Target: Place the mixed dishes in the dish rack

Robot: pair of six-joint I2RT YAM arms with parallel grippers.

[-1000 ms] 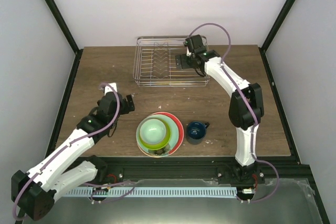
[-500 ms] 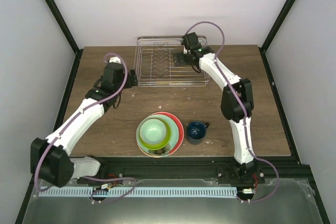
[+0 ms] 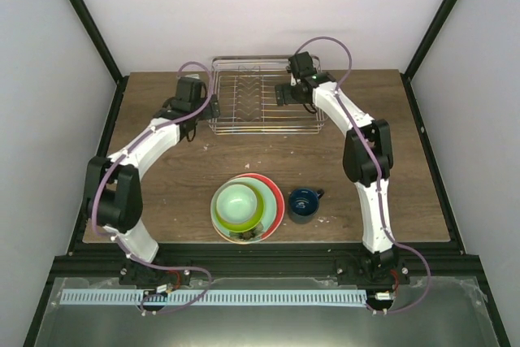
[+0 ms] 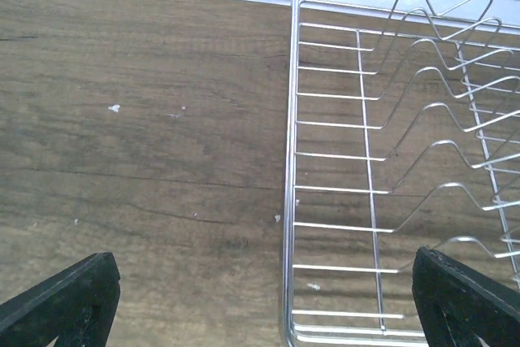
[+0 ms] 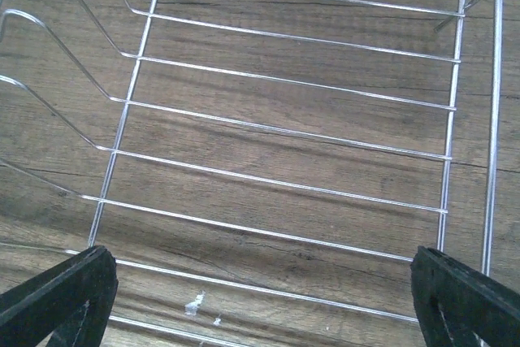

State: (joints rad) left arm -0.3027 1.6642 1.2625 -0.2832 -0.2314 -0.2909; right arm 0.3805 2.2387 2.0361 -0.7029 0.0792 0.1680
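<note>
Step in hand: no dish is loaded yet. Both arms reach out to the dish rack (image 3: 260, 128), so my guess is that the rack is being set or steadied before loading.
Left claw (image 4: 260, 282): fingers spread wide, holding nothing. The rack's end rim runs straight ahead between them, nearer the right-hand finger. Bare tabletop (image 3: 406, 160) lies before the other finger.
Right claw (image 5: 258, 286): fingers wide apart, empty, hovering over the rack's floor wires. The upright dividers rise ahead and to its left, and the side wire passes just beyond its right-hand finger.
Height over the wire: neither wrist view shows whether a finger touches metal.
Dishes: well behind both claws, toward the arm bases. The mint-green bowl (image 3: 238, 201) sits on the lime-green plate (image 3: 263, 219), which lies on a pale mint-green plate over the red plate (image 3: 279, 194).
Mug (image 3: 302, 203): stands on the tabletop just beside that stack, on the right arm's side.
Peach-tan plate: I cannot pick it out from above.
Next move calls for: if the rack is to be shifted, the left claw should sink until the rim wire sits between its pads, then pinch squarely, since thin wire slips easily. Otherwise either claw must draw back to the stack and take the bowl first.
</note>
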